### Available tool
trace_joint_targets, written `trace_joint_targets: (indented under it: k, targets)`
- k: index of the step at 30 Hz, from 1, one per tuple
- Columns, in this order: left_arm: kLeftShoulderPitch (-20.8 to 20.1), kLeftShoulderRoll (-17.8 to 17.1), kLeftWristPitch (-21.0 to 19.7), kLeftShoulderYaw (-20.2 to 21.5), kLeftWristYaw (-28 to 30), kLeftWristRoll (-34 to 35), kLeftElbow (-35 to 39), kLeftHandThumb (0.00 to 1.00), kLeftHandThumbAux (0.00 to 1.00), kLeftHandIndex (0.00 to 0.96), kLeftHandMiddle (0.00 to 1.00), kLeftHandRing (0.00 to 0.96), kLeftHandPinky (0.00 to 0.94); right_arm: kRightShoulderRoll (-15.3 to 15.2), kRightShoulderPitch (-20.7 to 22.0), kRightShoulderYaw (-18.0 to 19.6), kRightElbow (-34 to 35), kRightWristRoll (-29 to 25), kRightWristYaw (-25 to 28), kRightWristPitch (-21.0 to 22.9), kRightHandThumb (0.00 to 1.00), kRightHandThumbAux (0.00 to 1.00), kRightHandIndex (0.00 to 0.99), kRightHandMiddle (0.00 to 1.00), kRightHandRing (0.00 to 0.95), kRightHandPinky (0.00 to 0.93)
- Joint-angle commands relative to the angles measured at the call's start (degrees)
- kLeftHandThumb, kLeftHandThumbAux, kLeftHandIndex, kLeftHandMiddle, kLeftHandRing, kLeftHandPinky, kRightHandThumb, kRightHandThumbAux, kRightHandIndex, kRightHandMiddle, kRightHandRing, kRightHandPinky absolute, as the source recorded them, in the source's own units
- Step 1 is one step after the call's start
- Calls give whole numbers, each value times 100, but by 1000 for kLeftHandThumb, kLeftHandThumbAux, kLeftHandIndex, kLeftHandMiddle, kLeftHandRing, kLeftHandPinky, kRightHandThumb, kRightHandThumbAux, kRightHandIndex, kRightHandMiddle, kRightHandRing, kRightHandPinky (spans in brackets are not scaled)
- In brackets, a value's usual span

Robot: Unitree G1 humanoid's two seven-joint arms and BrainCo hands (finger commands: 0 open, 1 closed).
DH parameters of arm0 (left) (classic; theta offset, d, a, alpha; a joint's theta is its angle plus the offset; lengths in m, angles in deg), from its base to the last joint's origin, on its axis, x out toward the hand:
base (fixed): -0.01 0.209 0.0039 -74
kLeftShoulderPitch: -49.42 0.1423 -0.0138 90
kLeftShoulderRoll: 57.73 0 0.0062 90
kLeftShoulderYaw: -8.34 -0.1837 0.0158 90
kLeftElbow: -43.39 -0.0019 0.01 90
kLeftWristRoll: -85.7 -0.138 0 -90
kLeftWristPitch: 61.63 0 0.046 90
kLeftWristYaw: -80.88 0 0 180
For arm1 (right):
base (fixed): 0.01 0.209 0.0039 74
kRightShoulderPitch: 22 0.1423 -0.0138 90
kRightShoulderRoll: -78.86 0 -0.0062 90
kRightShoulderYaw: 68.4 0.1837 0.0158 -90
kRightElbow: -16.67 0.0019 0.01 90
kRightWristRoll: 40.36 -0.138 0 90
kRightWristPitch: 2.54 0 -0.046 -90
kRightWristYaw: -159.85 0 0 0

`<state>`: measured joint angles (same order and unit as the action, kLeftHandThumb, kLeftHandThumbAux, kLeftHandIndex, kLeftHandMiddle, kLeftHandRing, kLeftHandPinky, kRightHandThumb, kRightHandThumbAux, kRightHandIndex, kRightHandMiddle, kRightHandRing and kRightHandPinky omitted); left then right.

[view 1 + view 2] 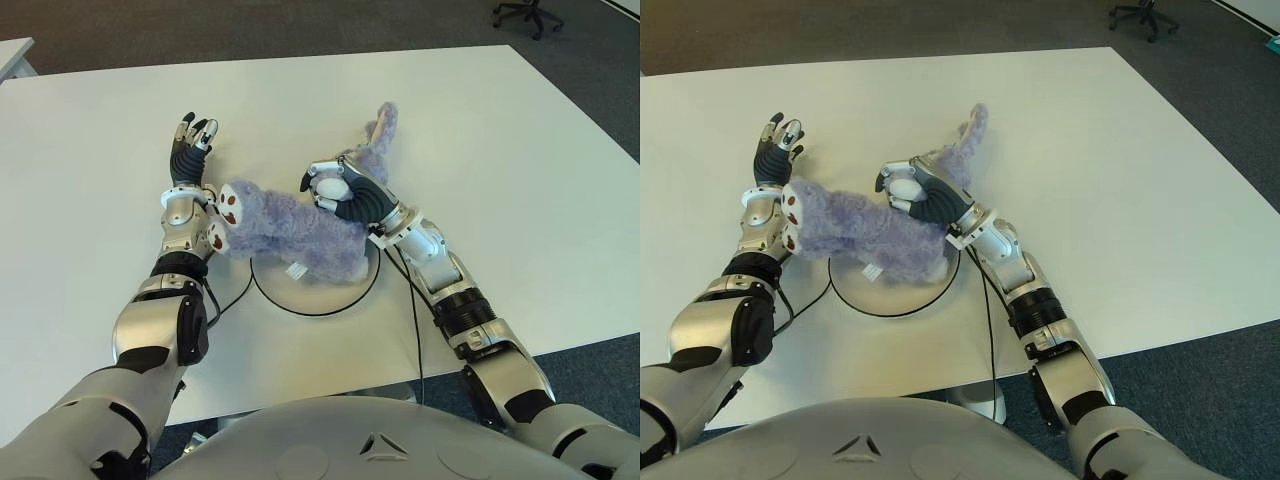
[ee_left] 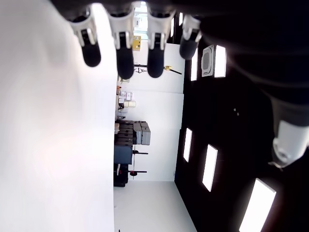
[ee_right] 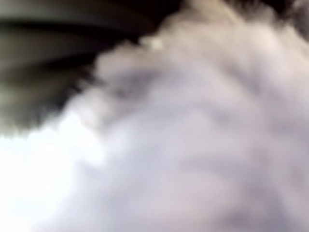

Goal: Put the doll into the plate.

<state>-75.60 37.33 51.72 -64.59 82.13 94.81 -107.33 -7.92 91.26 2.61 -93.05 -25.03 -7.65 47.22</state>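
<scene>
The purple doll is gripped by the right hand, fingers clamped on its fur, its body lying across the plate. The left hand is held just beside the doll's feet above the worktop, fingers apart and empty.

White counter fills most of the head views; surface matte, edges rounded. Dark grey carpet floor behind and to the right of it. Black wheeled office chair stands on the floor past the far right corner, only its base in view. Corner of a second pale table at the far left edge, apart from the counter. Two thin black cables trail over the counter's near part, one toward the front edge. Left wrist view: ceiling light panels, dark shelving far off.
</scene>
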Motion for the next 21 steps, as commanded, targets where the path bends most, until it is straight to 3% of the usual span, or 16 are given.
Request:
trace_joint_targets:
  k: [1, 21]
  targets:
    - [324, 158, -225, -19, -79, -6, -236, 0, 523, 65, 152, 134, 77, -58, -147, -144, -233, 140, 211, 147, 684, 713, 437, 773, 764, 760]
    - [330, 153, -234, -21, -84, -9, -226, 0, 505, 67, 159, 143, 86, -70, -135, -155, -230, 285, 153, 242, 683, 715, 435, 763, 760, 759]
